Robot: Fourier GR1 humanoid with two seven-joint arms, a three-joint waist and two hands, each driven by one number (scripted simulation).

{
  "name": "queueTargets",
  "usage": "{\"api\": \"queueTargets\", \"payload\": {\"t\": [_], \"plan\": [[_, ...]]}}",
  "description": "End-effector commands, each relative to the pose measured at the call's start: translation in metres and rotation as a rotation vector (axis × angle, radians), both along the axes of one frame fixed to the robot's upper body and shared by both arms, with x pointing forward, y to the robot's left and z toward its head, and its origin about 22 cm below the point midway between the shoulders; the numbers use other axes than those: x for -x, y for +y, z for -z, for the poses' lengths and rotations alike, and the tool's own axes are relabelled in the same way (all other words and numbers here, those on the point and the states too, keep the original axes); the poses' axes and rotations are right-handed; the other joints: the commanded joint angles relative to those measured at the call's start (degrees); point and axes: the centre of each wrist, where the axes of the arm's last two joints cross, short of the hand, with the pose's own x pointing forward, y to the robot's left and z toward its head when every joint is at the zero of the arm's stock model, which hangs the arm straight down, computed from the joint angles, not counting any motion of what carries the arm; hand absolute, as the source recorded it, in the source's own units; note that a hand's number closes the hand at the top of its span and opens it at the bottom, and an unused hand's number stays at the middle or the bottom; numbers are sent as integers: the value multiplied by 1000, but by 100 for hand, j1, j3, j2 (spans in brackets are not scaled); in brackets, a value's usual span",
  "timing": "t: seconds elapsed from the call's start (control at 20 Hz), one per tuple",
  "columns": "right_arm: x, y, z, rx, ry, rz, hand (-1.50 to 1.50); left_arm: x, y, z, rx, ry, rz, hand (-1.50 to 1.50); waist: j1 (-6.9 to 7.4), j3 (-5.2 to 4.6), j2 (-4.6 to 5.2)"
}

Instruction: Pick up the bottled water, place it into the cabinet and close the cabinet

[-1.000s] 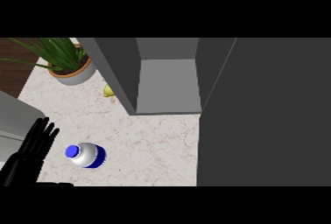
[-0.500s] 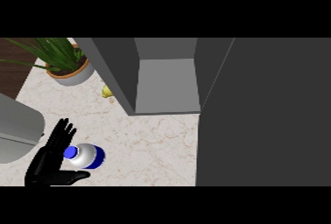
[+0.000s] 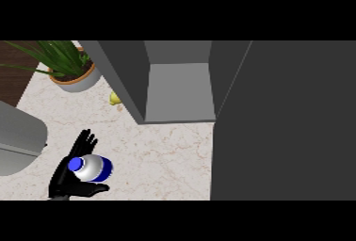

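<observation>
one hand shows: the left hand [image 3: 67,181], black, at the near left of the bottled water [image 3: 95,170]. its fingers [image 3: 84,141] are straight and apart, running up the bottle's left side, and its thumb [image 3: 96,189] lies across the bottle's near side; the hand cups the bottle but is not yet curled round it. the right hand is out of view. a second earlier the same hand stands clear of the bottle on its left, fingers up; half a second earlier it is just beside it; now palm and thumb appear to touch it, and the grey forearm [image 3: 17,141] reaches further in on the bottle's left. the bottle itself keeps its place, upright on the marble counter [image 3: 167,155], its blue cap [image 3: 75,164] turned toward the viewer. judgement: the approach is complete and the grasp is the step in hand; lift, placing and closing all remain. beyond the bottle and to its right the cabinet [image 3: 177,89] stands open, its grey shelf bare, with the dark door [image 3: 285,122] swung out to the bottle's far right. a small yellow object [image 3: 115,98], too hidden to name, lies beyond the bottle at the cabinet's foot. farthest from the bottle, straight beyond it, a potted plant [image 3: 69,70].
</observation>
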Motion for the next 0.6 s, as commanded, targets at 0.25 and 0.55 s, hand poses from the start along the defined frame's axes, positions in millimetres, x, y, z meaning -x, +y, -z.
{"api": "queueTargets", "payload": {"t": [0.25,0.55], "plan": [[9,-10,-39,95,-84,17,-150,4,-5,26,-18,-42,24,150,21,-3,21],[6,-10,-28,65,-86,13,-150,8,-2,29,-211,-196,33,150,43,-2,29]]}}
